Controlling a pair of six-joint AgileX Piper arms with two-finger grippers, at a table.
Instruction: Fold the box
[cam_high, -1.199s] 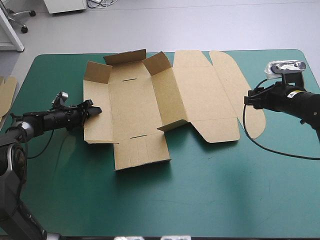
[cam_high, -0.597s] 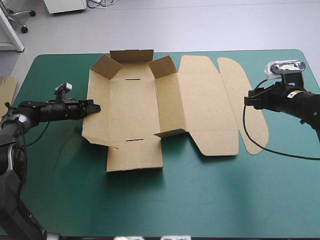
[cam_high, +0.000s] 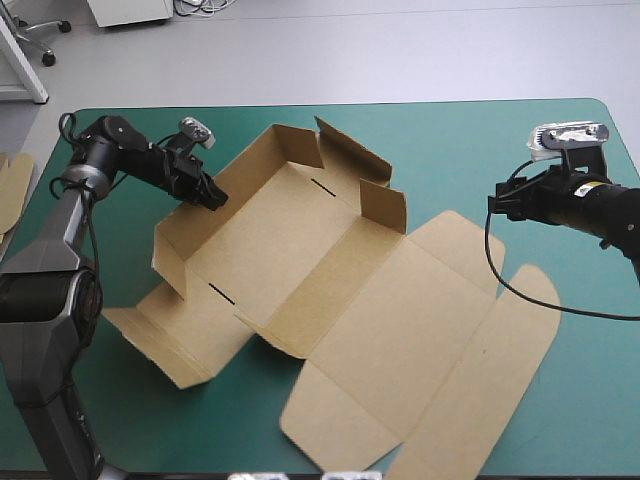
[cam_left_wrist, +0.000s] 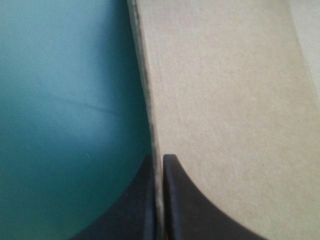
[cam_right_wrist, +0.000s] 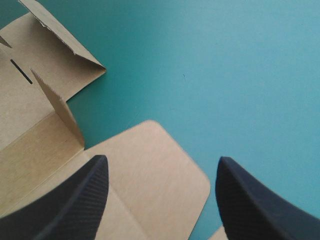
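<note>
Left wrist view alone, left end effector (cam_left_wrist: 159, 157) nipping box (cam_left_wrist: 230, 100) wall

The cut brown-board box (cam_high: 330, 290) lay slantwise mid-table on the teal-green cover (cam_high: 480, 130). The black-fingered left gripper (cam_high: 214, 196) clamped its far-left wall, and the right gripper (cam_high: 497, 200) hung beside its right flap.

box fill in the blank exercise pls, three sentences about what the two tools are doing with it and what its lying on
The left tool is ____ on an edge of the box.
The right tool is ____ and holds nothing.
The box lies on a cover coloured ____.
Missing words: shut; open; teal-green.
</note>
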